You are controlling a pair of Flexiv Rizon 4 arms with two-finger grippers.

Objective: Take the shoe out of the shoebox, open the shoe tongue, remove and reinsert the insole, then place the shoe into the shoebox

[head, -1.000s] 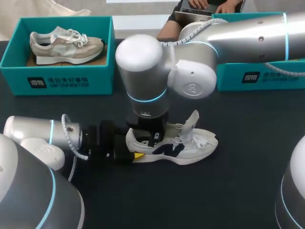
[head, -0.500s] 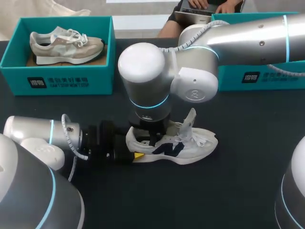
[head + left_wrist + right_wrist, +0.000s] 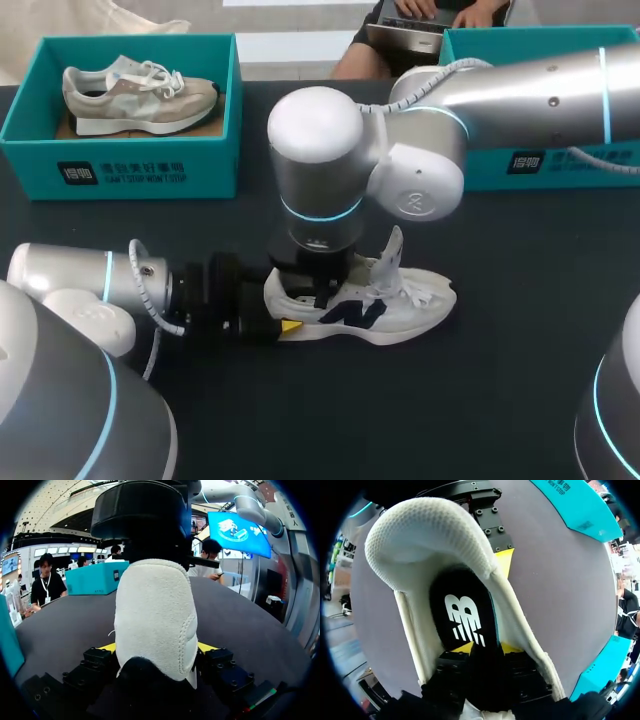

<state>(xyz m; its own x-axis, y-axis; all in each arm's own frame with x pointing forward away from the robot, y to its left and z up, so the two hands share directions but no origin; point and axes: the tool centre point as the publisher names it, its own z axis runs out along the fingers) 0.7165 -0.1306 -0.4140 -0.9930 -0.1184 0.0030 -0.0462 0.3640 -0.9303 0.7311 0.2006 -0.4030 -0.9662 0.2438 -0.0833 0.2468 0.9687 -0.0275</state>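
Presently my left pincer (image 3: 157,648) pinches the white shoe (image 3: 375,310) by its heel, my right pincer (image 3: 488,649) down inside it at the insole (image 3: 462,612), its grip impossible to tell.

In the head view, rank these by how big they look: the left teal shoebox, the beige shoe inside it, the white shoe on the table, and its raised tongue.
1. left teal shoebox
2-3. white shoe looks slightly longer than the beige shoe, but it is nearer the camera, so their order is unsure
4. tongue
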